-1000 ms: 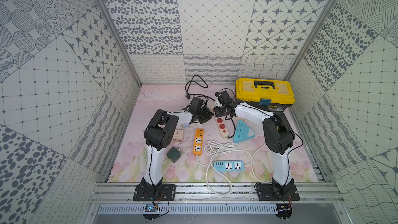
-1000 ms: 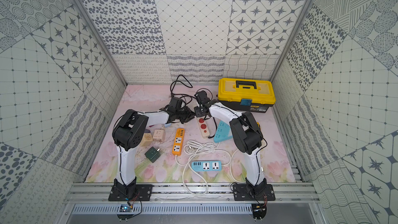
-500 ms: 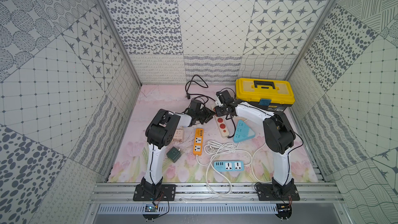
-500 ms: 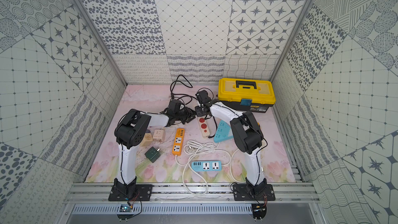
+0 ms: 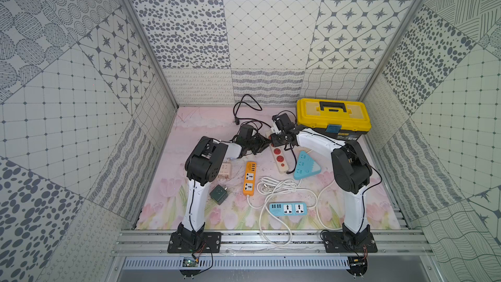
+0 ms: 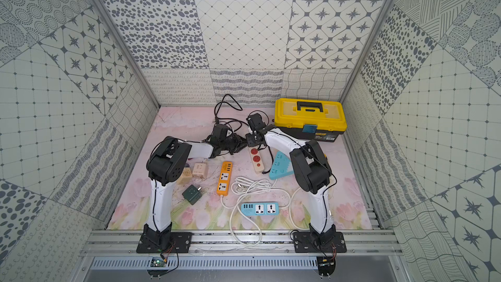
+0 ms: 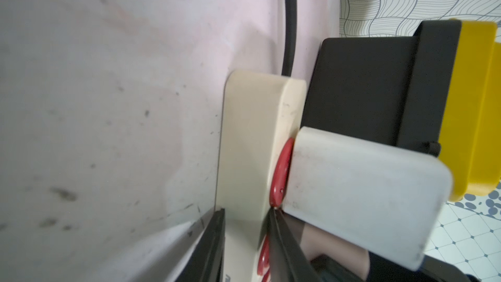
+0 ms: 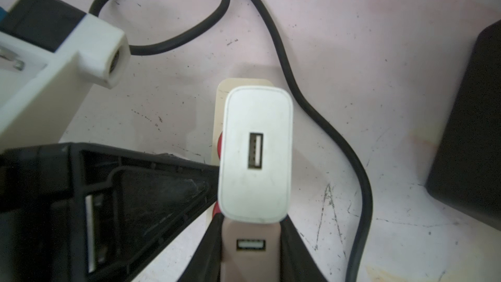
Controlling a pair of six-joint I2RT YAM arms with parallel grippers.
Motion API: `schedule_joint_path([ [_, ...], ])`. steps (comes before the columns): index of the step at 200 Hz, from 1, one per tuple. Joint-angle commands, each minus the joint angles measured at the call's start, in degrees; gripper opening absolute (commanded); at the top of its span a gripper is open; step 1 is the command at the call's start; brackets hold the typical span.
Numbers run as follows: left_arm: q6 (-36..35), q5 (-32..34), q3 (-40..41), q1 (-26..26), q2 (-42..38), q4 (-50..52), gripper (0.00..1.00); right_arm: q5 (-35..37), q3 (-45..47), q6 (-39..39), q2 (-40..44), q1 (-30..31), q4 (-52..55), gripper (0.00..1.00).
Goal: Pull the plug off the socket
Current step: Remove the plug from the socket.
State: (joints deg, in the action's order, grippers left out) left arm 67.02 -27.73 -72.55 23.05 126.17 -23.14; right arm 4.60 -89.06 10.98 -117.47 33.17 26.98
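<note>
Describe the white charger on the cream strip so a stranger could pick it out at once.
Find the yellow toolbox at the back; beside it lies a cream strip with red sockets. On the strip's end nearest the toolbox stands the white charger. Unlike the pink charger next to it, clamped in the right gripper, it is white, its single USB port facing up.

The yellow toolbox [image 5: 332, 115] crowds the cream power strip [image 5: 279, 155] on its far right; black cable [image 7: 289, 23] loops beyond it; bare mat [image 5: 200, 123] lies open far left.
</note>
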Motion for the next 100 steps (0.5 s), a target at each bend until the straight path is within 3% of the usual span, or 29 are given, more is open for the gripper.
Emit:
schedule_joint_path([
  [1, -2.71, 11.20, -0.64, -0.03, 1.75, 20.76, 0.28, -3.97, -1.13, -1.14, -0.24, 2.66, 2.23, 0.19],
  [44, -2.81, 12.94, -0.42, -0.05, 3.28, 24.38, 0.28, 3.14, -4.09, -0.79, 0.15, 2.73, 6.69, 0.14],
  [100, -2.78, 13.23, -0.14, -0.04, 3.77, 24.81, 0.28, 4.10, -6.30, -0.52, -0.28, 6.78, 6.71, 0.15],
])
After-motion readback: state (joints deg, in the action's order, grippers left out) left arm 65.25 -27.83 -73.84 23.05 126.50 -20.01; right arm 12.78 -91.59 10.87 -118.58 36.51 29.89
